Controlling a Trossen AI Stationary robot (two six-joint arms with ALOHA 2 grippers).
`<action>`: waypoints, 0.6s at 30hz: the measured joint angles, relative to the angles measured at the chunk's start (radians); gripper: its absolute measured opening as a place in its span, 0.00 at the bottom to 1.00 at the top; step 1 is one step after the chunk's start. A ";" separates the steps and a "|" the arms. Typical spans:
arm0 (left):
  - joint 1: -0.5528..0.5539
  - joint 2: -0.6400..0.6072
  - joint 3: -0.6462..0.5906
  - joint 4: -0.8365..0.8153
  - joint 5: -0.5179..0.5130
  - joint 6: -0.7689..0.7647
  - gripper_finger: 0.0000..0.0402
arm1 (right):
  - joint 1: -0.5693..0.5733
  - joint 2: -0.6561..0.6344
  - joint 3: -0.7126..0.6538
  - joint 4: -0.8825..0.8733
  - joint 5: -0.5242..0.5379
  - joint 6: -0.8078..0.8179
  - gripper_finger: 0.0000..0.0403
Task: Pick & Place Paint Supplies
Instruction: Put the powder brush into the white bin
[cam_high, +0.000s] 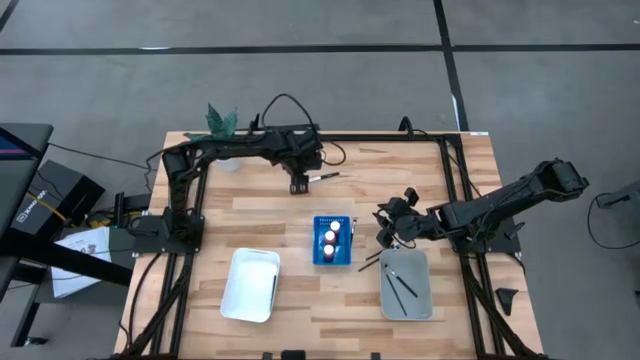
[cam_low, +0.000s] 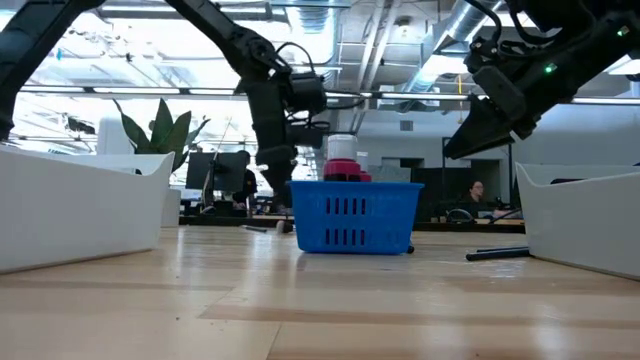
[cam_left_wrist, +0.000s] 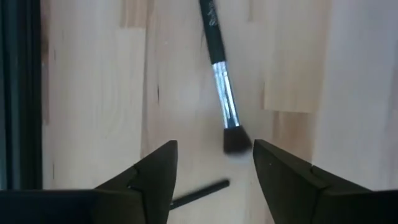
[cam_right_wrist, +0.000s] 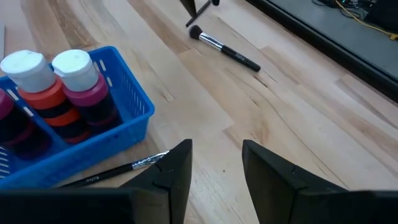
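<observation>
Brush (cam_left_wrist: 224, 93) is left flat on the counter (cam_high: 400, 170), bristles between the spread fingers of the left gripper (cam_left_wrist: 214, 163), which grasps nothing. The right gripper (cam_right_wrist: 216, 158) is parted and empty near the blue rack (cam_right_wrist: 118, 127).

A dark-handled brush (cam_left_wrist: 221, 74) with a silver ferrule lies flat on the counter (cam_left_wrist: 93, 93), its dark bristle head just ahead of the gap between the left fingers (cam_left_wrist: 155, 180), untouched. Red, white-capped paint bottles (cam_right_wrist: 74, 87) stand upright ahead of the right fingers (cam_right_wrist: 177, 171), another thin brush (cam_right_wrist: 118, 169) flat beside them.
</observation>
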 joint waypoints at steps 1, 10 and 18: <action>0.000 0.001 -0.009 0.011 -0.001 -0.017 0.50 | 0.000 0.000 0.000 0.000 0.000 0.000 0.34; 0.013 0.002 -0.072 0.106 0.055 -0.059 0.47 | 0.000 0.000 0.000 0.000 0.000 0.000 0.34; 0.015 0.015 -0.072 0.117 0.072 -0.075 0.47 | 0.000 0.000 0.000 -0.004 -0.001 0.000 0.34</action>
